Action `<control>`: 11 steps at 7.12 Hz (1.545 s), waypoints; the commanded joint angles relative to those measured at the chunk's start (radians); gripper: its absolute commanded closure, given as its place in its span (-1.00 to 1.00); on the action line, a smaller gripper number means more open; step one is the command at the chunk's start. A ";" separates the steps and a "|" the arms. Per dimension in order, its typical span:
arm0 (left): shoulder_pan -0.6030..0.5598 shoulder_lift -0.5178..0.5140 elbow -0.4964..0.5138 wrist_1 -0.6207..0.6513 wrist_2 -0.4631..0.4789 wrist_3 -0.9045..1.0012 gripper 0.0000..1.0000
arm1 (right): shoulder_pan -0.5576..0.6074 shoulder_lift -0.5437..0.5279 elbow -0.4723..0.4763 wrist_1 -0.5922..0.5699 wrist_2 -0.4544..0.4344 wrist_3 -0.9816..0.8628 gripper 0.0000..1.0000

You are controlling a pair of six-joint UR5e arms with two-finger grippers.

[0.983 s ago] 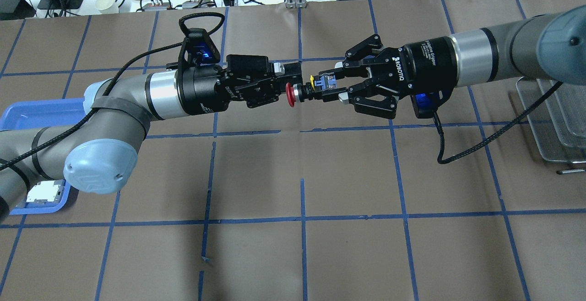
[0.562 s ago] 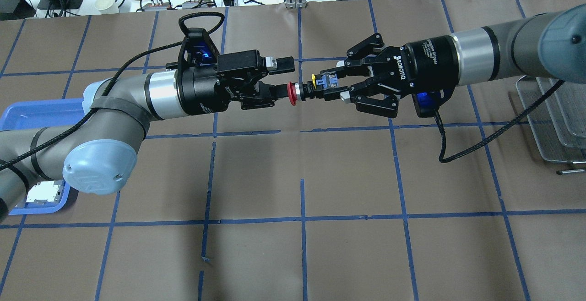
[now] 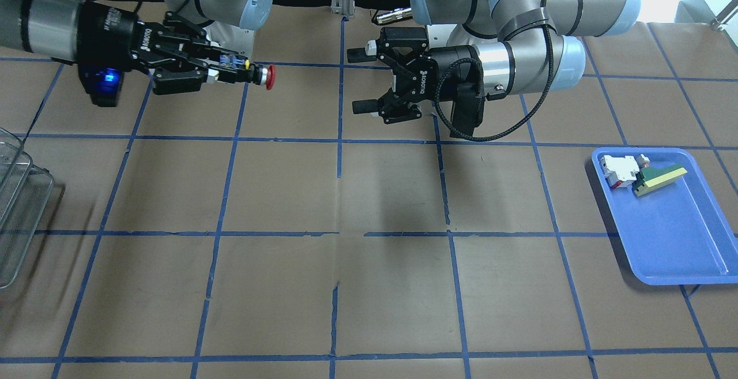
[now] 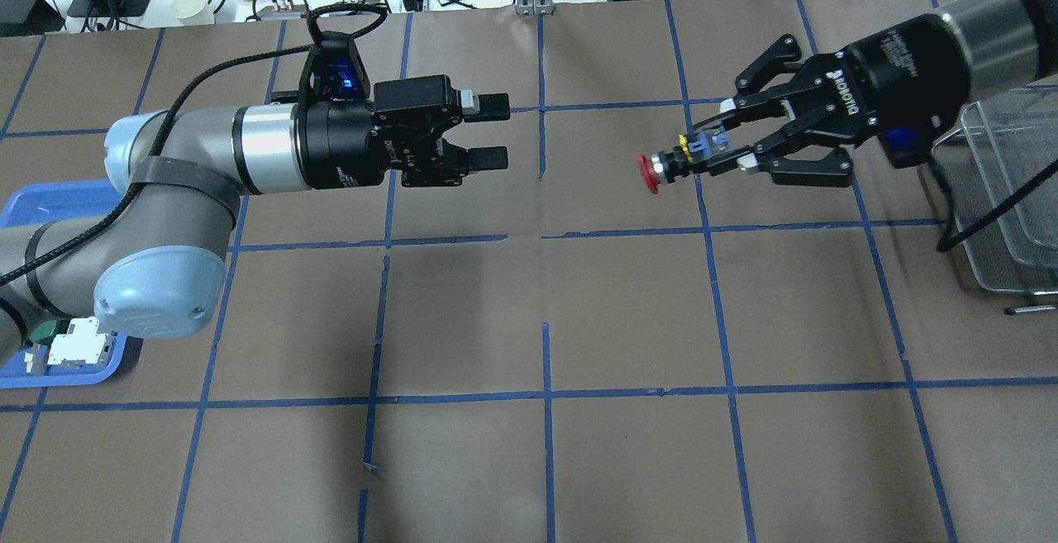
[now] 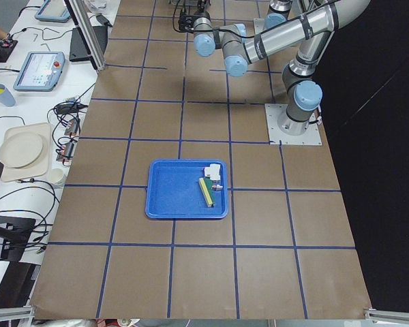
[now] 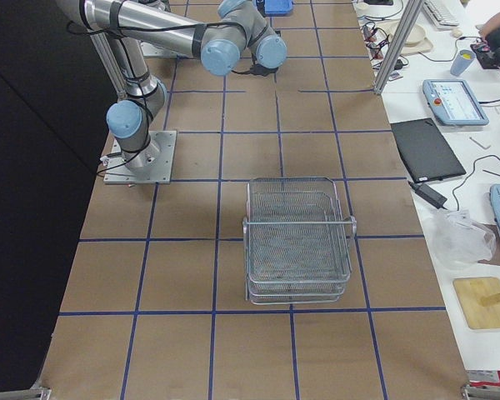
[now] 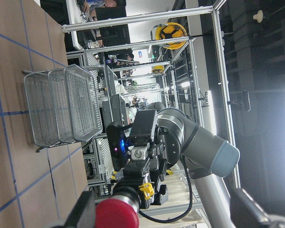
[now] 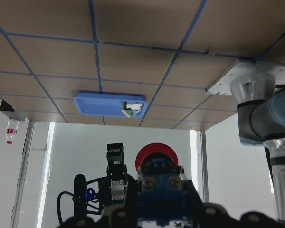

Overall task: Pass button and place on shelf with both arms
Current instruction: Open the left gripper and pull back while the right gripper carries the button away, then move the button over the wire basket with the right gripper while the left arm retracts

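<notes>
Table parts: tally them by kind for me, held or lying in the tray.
1 button, in the right gripper
1 white-and-red switch block, in the blue tray
1 green-and-yellow wedge block, same tray
1 small grey part, same tray
Total: 4

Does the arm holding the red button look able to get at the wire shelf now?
Probably yes: the right pincer, shut on the button, hangs close to the shelf, with nothing showing between them; the left pincer is open, well apart.

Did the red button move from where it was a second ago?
Yes. Held in the right gripper, the button has gone rightward in the overhead view, away from the middle blue tape line and toward the shelf.
</notes>
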 commanded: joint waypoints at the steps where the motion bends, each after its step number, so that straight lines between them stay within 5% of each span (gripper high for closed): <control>1: 0.048 -0.007 -0.001 0.178 0.268 -0.153 -1.00 | -0.075 0.004 -0.133 -0.054 -0.334 -0.168 0.97; 3: 0.061 0.004 0.029 0.166 0.648 -0.153 -1.00 | -0.128 0.004 -0.151 -0.250 -0.709 -0.505 0.97; 5: 0.046 0.061 0.127 -0.049 1.010 -0.152 -1.00 | -0.158 0.015 -0.139 -0.524 -0.968 -0.895 0.96; 9: -0.072 -0.031 0.631 -0.574 1.395 -0.144 -1.00 | -0.205 0.243 -0.130 -0.916 -1.013 -1.053 0.94; 11: -0.126 -0.013 0.651 -0.639 1.499 -0.146 -1.00 | -0.218 0.270 -0.130 -0.932 -0.967 -1.047 0.94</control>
